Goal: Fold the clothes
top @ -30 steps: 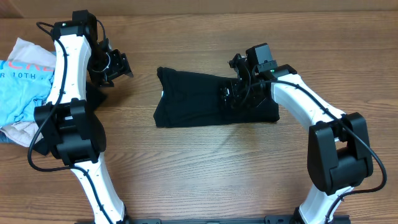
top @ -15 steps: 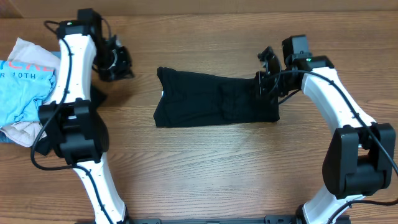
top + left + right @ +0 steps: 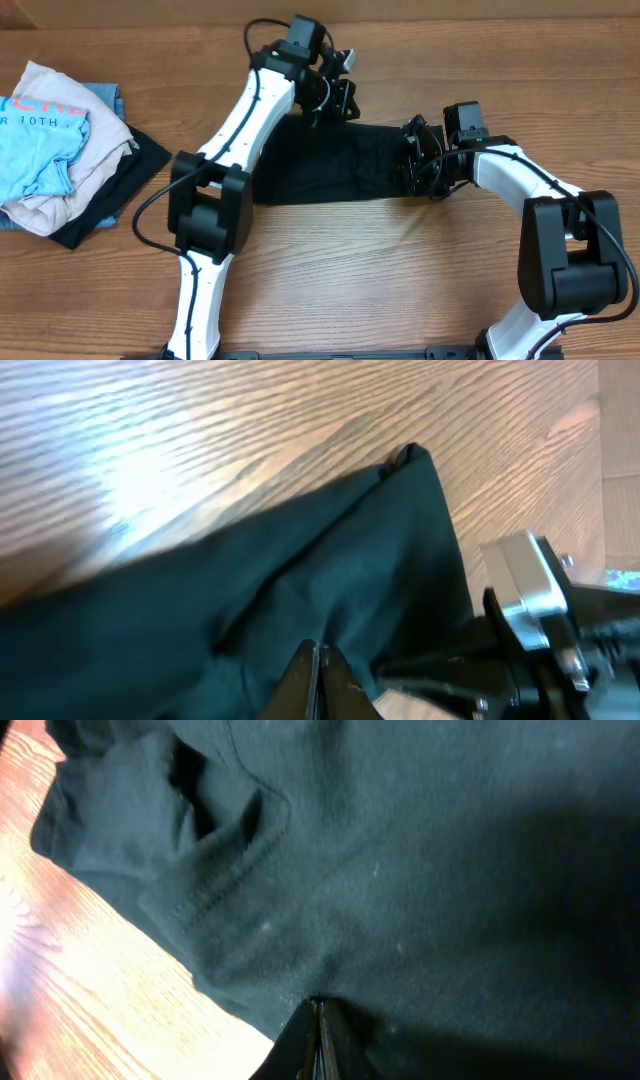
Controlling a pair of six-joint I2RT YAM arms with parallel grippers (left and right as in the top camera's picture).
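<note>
Since the frame half a second back, the left arm has swung from the upper left of the frame to upper centre. The right arm has dropped back onto the cloth.

Nearest me, the bare wooden table (image 3: 400,290). Next, the right gripper (image 3: 418,165) sits on the right end of the black garment (image 3: 330,170), which lies roughly flat at centre frame. In its wrist view the fingertips (image 3: 315,1015) are pressed to a point against dark fabric; I cannot tell whether any fabric is pinched.

Farther back, the left gripper (image 3: 338,92) hangs over the garment's far edge. Its tips are also closed to a point, above the cloth, and seem to hold nothing. At far left lies the pile of clothes (image 3: 55,140).

Risks, my judgement:
- With closed tips, the left cannot take the edge without reopening, and pushing down would only bunch the cloth.
- The right may hold one layer only, skewing the fold.
- The arms are near each other, so converging paths could clash.
</note>
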